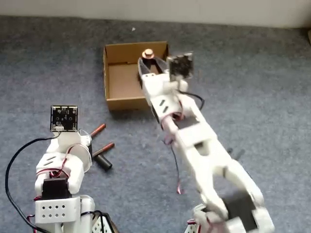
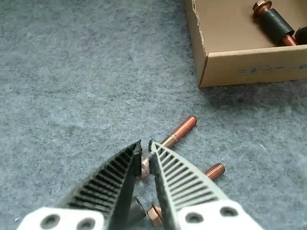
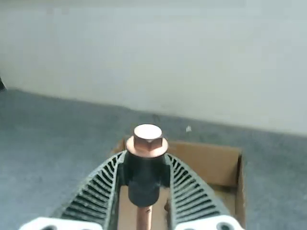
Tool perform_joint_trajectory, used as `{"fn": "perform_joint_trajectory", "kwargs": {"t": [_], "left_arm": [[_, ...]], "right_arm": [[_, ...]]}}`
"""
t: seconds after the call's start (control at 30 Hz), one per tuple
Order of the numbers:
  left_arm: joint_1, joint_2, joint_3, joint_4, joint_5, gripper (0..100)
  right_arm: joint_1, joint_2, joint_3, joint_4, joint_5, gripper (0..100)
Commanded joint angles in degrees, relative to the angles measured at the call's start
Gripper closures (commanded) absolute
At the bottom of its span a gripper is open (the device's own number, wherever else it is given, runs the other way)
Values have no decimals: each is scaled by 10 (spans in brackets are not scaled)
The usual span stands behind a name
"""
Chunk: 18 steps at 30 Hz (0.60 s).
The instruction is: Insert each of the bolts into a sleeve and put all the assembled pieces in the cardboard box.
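Left gripper [image 2: 145, 146] is found low in the left wrist view, its jaws drawn almost together with only a slit between them and nothing seen clamped. It is hung just above the loose parts, presumably so that one of them can be picked next. Up and to the right of its tips a bare bolt [image 2: 180, 132] is laid flat on the grey carpet [image 2: 72, 72]. The threaded end of a second bolt [image 2: 214, 170] is shown to the right of the fingers, its middle being covered by them. In the high view these two are seen at lower left, near the left arm, with a black sleeve [image 1: 103, 162] laid just beside the second one; whether they touch cannot be told. Neither bolt is judged to be sleeved yet, which explains their place outside the box.

Further right, the cardboard box [image 1: 106, 73] is set open-topped at the upper centre of the high view. In the upper right of the left wrist view an assembled piece [image 2: 273, 21] is already laid inside it. At the box's upper edge in the high view, the right gripper [image 3: 145, 165] is closed on a sleeved bolt [image 3: 146, 141], the black sleeve being pinched and the copper head left proud above the tips. It is held over the box, presumably so that it can be released inside.
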Motion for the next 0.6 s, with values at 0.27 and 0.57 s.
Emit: {"fn": "perform_joint_trajectory", "kwargs": {"t": [0.27, 0.57], "left_arm": [[-6, -1, -7, -11, -7, 946], [-6, -1, -7, -12, -7, 946]], "right_arm": [[32, 229, -170, -28, 4, 898], [29, 160, -170, 62, 4, 826]]}}
